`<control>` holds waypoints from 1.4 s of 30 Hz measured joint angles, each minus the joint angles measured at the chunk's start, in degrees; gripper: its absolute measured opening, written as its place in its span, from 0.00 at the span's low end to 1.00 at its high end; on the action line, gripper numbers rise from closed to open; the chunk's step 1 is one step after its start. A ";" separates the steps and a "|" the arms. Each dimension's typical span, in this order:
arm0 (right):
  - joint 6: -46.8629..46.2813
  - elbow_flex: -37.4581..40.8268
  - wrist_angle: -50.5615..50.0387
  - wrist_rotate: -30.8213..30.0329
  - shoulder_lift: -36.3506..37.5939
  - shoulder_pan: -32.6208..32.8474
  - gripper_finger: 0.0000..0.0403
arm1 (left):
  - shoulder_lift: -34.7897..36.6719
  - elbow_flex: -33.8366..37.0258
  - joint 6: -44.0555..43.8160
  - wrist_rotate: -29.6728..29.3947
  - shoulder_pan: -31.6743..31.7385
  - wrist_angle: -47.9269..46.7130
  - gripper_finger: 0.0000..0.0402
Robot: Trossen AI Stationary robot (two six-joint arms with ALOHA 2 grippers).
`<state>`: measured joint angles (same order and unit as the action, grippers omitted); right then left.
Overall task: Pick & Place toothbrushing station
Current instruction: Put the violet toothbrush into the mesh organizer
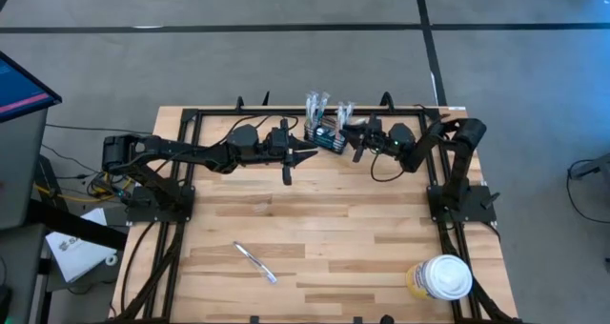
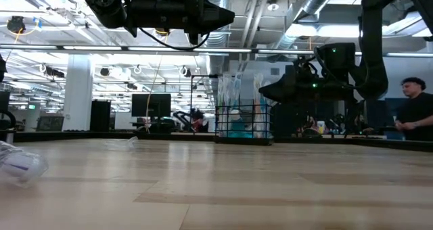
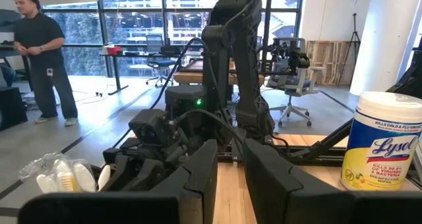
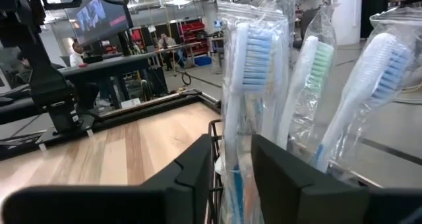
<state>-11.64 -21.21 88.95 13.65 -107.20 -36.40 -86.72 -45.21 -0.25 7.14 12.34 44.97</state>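
The toothbrushing station [image 1: 325, 134] stands at the far edge of the wooden table [image 1: 315, 238], near its middle — a small black wire-mesh box with bagged toothbrushes [image 4: 254, 59] standing upright in it.

At the left, my left arm reaches in from its base and stretches level across the far half of the table, raised well above the wood. My left gripper [image 1: 307, 156] points toward the station and stops just short of it, its fingers [image 3: 198, 178] parted by a narrow gap and holding nothing.

A wrapped toothbrush [image 1: 255, 263] lies flat on the near boards, well apart from both arms.

My right arm bends down from the right side; my right gripper [image 1: 355, 138] sits at the station's right wall, its fingers [image 4: 191, 171] just above the mesh rim, either side of a bagged toothbrush — whether they press on it, I cannot tell.

At the near right corner stands a round yellowish tub [image 1: 440, 277] with a white lid.
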 joint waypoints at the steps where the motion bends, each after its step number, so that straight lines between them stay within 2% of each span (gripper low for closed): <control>1: 0.00 0.00 0.00 0.00 0.00 0.00 0.25 | 0.00 0.00 0.00 0.00 0.00 0.00 0.17; 11: 0.04 0.00 0.20 0.02 0.07 -0.98 0.46 | 0.00 0.00 0.00 0.00 0.00 0.00 0.17; 16: 0.03 -0.04 0.26 0.04 0.09 -1.27 0.52 | 0.00 0.00 0.00 0.00 0.00 -0.02 0.17; 42: 0.02 -0.04 -1.02 2.77 0.13 -1.58 0.54 | 0.02 0.00 0.00 0.00 0.00 -1.26 0.17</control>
<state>-11.62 -21.26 87.93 16.42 -107.07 -37.98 -86.70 -45.21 -0.25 7.14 12.34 43.71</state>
